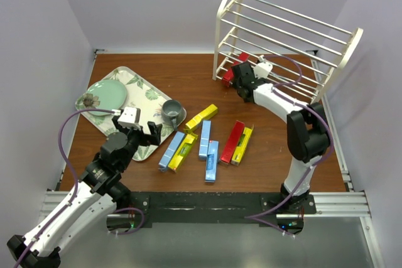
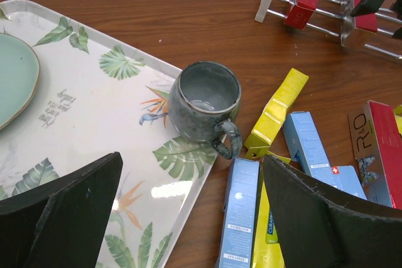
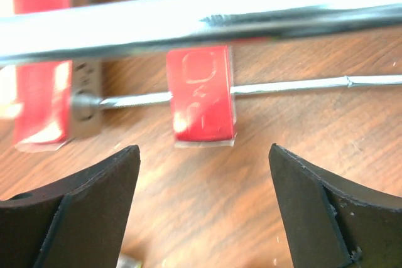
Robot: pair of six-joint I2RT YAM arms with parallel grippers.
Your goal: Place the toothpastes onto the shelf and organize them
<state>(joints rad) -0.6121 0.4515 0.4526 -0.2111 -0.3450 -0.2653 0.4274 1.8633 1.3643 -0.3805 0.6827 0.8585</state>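
The shelf (image 1: 220,26) stands at the back right. Two red toothpastes (image 1: 227,78) (image 1: 242,57) rest on its bottom tier. My right gripper (image 1: 239,72) sits just in front of them. In the right wrist view it (image 3: 204,152) is open and empty, a little short of one red box (image 3: 200,95) lying across a rod; the other red box (image 3: 41,86) lies to its left. Several toothpastes lie mid-table: yellow (image 1: 201,117), blue (image 1: 171,150), red (image 1: 232,142). My left gripper (image 2: 191,161) hangs open above the tray edge, beside a blue box (image 2: 240,211).
A leaf-patterned tray (image 1: 146,95) holds a green plate (image 1: 103,95) at the left. A grey mug (image 2: 206,101) stands at its right corner, close to a yellow box (image 2: 276,111). The shelf's upper rods (image 3: 201,20) cross above the right gripper.
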